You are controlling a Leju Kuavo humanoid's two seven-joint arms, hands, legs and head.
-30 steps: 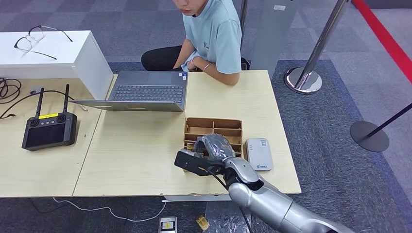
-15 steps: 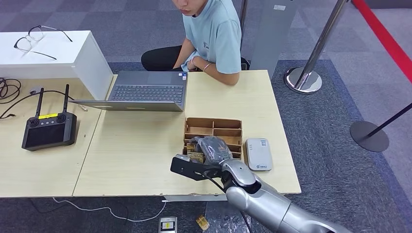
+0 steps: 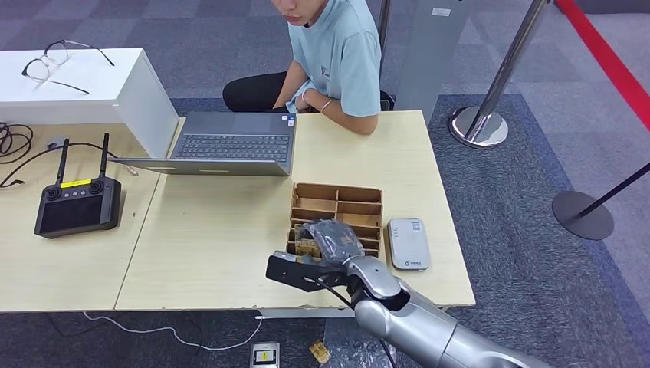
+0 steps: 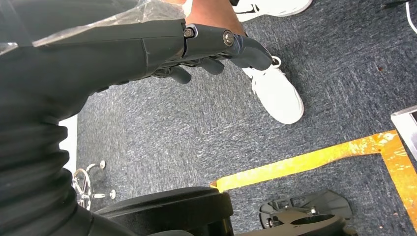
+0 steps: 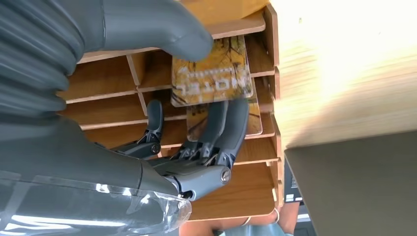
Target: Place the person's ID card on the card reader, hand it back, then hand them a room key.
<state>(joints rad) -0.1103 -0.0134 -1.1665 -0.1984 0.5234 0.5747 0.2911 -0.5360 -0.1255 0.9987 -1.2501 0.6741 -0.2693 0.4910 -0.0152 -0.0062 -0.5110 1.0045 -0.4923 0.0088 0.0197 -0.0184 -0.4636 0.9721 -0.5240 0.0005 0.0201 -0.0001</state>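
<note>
Glasses [image 3: 57, 61] on a white box [image 3: 84, 88] at the far left of the head view; below, a black remote controller [image 3: 77, 203] with two antennas, lying flat on the left table [image 3: 46, 268]; next, an open grey laptop [image 3: 230, 146] at the back of the pale wooden table [image 3: 207, 245]; behind it, a seated person [image 3: 333, 57] in a light blue shirt, one forearm resting on the table edge. Then a brown wooden card organizer [image 3: 337, 207] with rows of slots; right hand [image 3: 329, 238] reaching into its near left slots, pinching a yellow-brown room key card [image 5: 211, 73] between thumb [image 5: 157, 27] and fingers [image 5: 223, 125]; card partly out of its slot, with one more like it just behind in the right wrist view. Just beside the organizer, a white card reader [image 3: 408, 243], lying flat, apart from the hand. Farther right, silver posts [image 3: 498, 84] standing on grey carpet [image 3: 536, 253]. Left hand [image 4: 196, 46] hanging over the carpet near a white shoe [image 4: 278, 93], holding nothing, fingers loosely bent.
</note>
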